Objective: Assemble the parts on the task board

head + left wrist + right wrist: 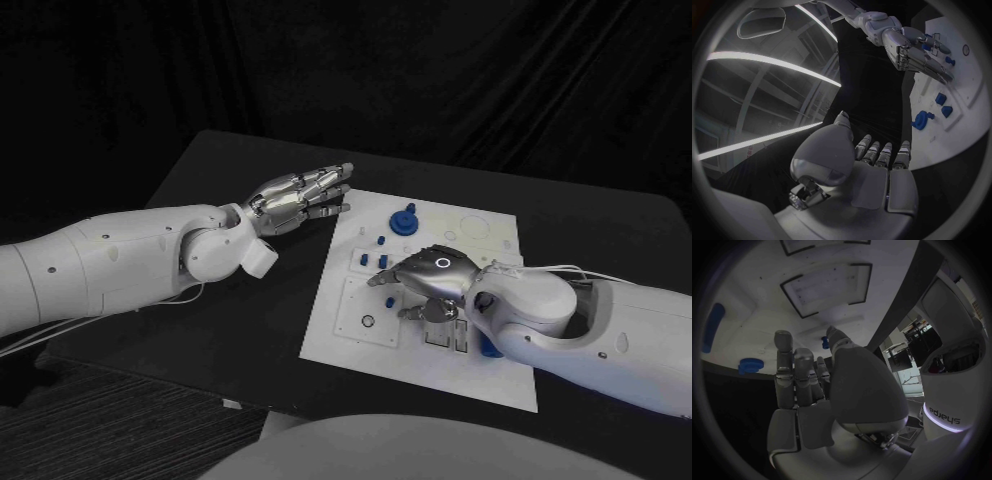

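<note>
The white task board (476,225) lies in the middle of the black table. A round blue part with a knob (405,220) stands near its far edge, and small blue parts (375,241) lie beside it. My right hand (426,280) hovers palm down over the board's middle, fingers apart, holding nothing. In the right wrist view the right hand (823,390) reaches over the board (767,275), and a small blue part (824,343) shows right beside its thumb tip; whether they touch I cannot tell. My left hand (300,198) floats off the board's far left corner with straight fingers and nothing in it.
The board carries dark-rimmed rectangular recesses (826,290). Another blue part (490,348) peeks out under my right forearm. The left wrist view shows the left hand (861,165), the right hand (917,52) above the board, and blue parts (922,120) along its edge. Bare black table lies left of the board.
</note>
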{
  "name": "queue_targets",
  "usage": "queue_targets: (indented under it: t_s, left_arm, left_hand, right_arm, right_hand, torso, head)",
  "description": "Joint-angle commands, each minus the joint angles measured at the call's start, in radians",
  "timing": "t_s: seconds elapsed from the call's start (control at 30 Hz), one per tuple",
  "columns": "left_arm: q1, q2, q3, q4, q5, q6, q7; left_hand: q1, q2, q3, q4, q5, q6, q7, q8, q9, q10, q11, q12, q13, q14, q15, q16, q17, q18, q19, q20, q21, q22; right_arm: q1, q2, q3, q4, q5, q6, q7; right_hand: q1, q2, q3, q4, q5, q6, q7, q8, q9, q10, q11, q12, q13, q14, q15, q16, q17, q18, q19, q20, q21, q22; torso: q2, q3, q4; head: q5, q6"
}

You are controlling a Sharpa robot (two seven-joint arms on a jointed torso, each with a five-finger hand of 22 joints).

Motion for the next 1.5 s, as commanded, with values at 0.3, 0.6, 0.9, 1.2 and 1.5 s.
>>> queue_targets:
  t_s: [0.3, 0.6, 0.9, 1.2, 1.5]
  left_arm:
    - [-0.002, -0.004, 0.001, 0.002, 0.005, 0.009, 0.011]
    - [-0.002, 0.0, 0.001, 0.001, 0.005, 0.003, 0.01]
    - [-0.003, 0.002, 0.001, -0.004, 0.005, 0.003, 0.012]
    - [-0.004, 0.003, 0.001, -0.004, 0.005, 0.0, 0.014]
    - [-0.004, 0.001, 0.001, -0.002, 0.005, -0.005, 0.014]
  left_hand:
    - [0.008, 0.0, -0.005, -0.003, 0.006, 0.01, 0.01, 0.008, 0.002, -0.003, 0.0, 0.006, 0.001, 0.0, 0.009, -0.004, -0.002, 0.009, 0.0, 0.006, 0.004, 0.002]
    - [0.009, 0.0, -0.006, -0.002, 0.006, 0.018, 0.015, 0.01, 0.004, -0.001, -0.001, 0.007, 0.002, 0.0, 0.009, -0.004, -0.002, 0.009, 0.0, 0.006, 0.004, 0.002]
    - [0.012, 0.004, -0.004, -0.002, 0.01, 0.029, 0.029, 0.014, 0.005, 0.0, -0.002, 0.008, 0.003, 0.0, 0.007, -0.004, -0.002, 0.009, 0.0, 0.005, 0.004, 0.002]
    - [0.016, 0.011, -0.001, -0.001, 0.015, 0.042, 0.04, 0.019, 0.006, 0.0, -0.004, 0.009, 0.003, 0.0, 0.005, -0.004, -0.002, 0.009, 0.001, 0.005, 0.004, 0.002]
    - [0.018, 0.016, 0.001, -0.001, 0.016, 0.046, 0.042, 0.021, 0.007, 0.001, -0.003, 0.009, 0.003, 0.0, 0.004, -0.004, -0.002, 0.009, 0.001, 0.005, 0.004, 0.002]
  right_arm:
    - [0.08, -0.111, 0.0, 0.044, 0.12, -0.158, 0.001]
    - [0.174, -0.23, -0.001, 0.051, 0.25, -0.015, -0.058]
    - [0.171, -0.264, -0.001, 0.037, 0.258, 0.044, -0.034]
    - [0.14, -0.274, -0.001, 0.019, 0.256, 0.063, 0.001]
    - [0.109, -0.268, -0.001, 0.002, 0.246, 0.031, 0.054]
  right_hand:
    - [-0.028, -0.045, -0.072, 0.088, -0.054, 0.091, 0.014, 0.025, -0.002, -0.061, -0.001, 0.056, 0.002, 0.016, -0.003, 0.018, 0.004, 0.005, 0.028, -0.003, 0.02, 0.049]
    - [-0.169, -0.127, -0.158, 0.092, -0.134, 0.085, 0.014, 0.017, -0.015, -0.139, 0.005, 0.047, -0.003, 0.012, 0.002, 0.019, -0.002, 0.006, 0.026, 0.0, -0.009, 0.047]
    - [-0.217, -0.134, -0.173, 0.092, -0.189, 0.13, -0.017, 0.027, -0.012, -0.106, -0.001, 0.067, 0.002, 0.034, -0.003, 0.053, 0.031, 0.009, 0.036, -0.003, -0.018, 0.047]
    - [-0.149, -0.092, -0.126, 0.089, -0.12, 0.23, 0.022, 0.065, 0.005, 0.016, -0.009, 0.128, 0.011, 0.055, -0.01, 0.073, 0.045, 0.006, 0.068, -0.008, 0.008, 0.054]
    - [-0.006, 0.021, -0.035, 0.065, 0.069, 0.283, 0.04, 0.075, 0.021, 0.158, -0.022, 0.157, 0.013, 0.081, -0.019, 0.093, 0.06, -0.001, 0.106, -0.02, 0.048, 0.067]
  torso:
    - [0.0, -0.0008, 0.0006]
    - [-0.001, -0.0011, 0.001]
    - [-0.003, -0.0064, -0.0028]
    - [0.006, 0.0023, -0.0032]
    - [0.001, 0.0007, -0.0005]
  head:
    - [-0.011, 0.0]
    - [-0.029, 0.0]
    - [-0.03, 0.0]
    - [-0.042, 0.0]
    - [-0.05, 0.0]
